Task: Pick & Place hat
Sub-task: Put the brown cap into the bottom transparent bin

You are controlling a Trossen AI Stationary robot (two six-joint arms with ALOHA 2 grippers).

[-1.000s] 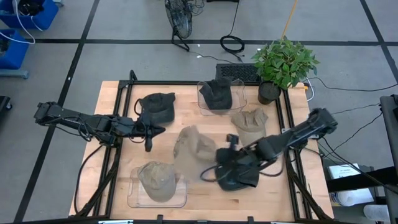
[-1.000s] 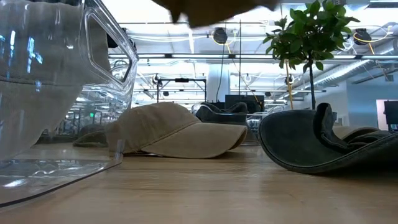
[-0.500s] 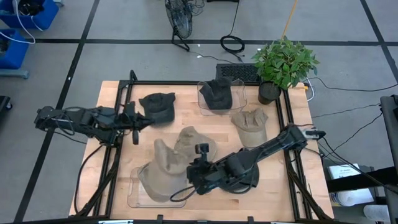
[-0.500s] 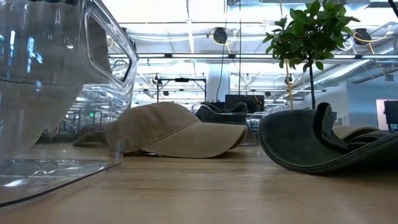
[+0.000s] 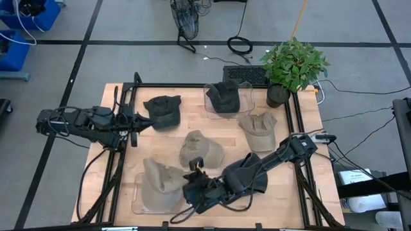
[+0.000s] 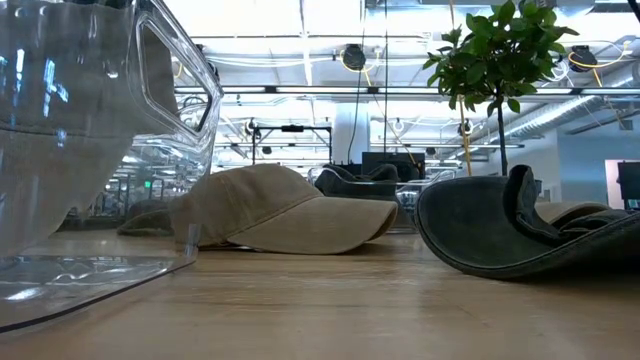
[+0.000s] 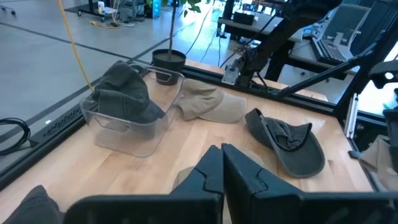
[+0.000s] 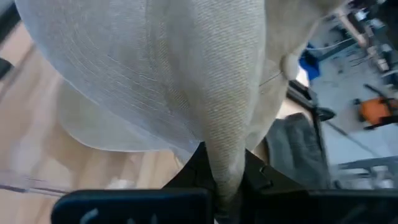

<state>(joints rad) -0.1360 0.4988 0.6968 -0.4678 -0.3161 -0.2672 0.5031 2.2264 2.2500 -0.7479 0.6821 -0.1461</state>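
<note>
My right gripper [image 5: 191, 182] reaches across the table's near side and is shut on a tan hat [image 5: 160, 179], which is over the clear bin [image 5: 137, 204] at the near left. The hat's cloth [image 8: 174, 68] fills the right wrist view. Another hat lies beneath it in the bin. A second tan hat [image 5: 201, 149] lies crown up mid-table, also visible in the low view [image 6: 280, 210]. My left gripper [image 5: 135, 133] is shut, touches nothing, and waits near the left edge; its closed fingers [image 7: 222, 165] show in its wrist view. My right gripper pinches a fold of the tan hat's cloth [image 8: 227, 155] between its two fingers, coming from the table's right. The hat spreads out beyond the fingertips above the clear bin; whether it rests on the bin cannot be told.
A dark hat [image 5: 162, 110] lies at the far left. Another dark hat sits in a clear bin [image 5: 225, 97] at the far middle. A tan hat [image 5: 258, 128] lies right of centre, and a dark hat [image 5: 252, 180] under my right arm. A potted plant [image 5: 292, 64] stands at the far right corner.
My right gripper has swept from the table's near middle toward the left, carrying the tan hat through the air until it is over the near-left bin. My left gripper has drawn back toward the left edge.
</note>
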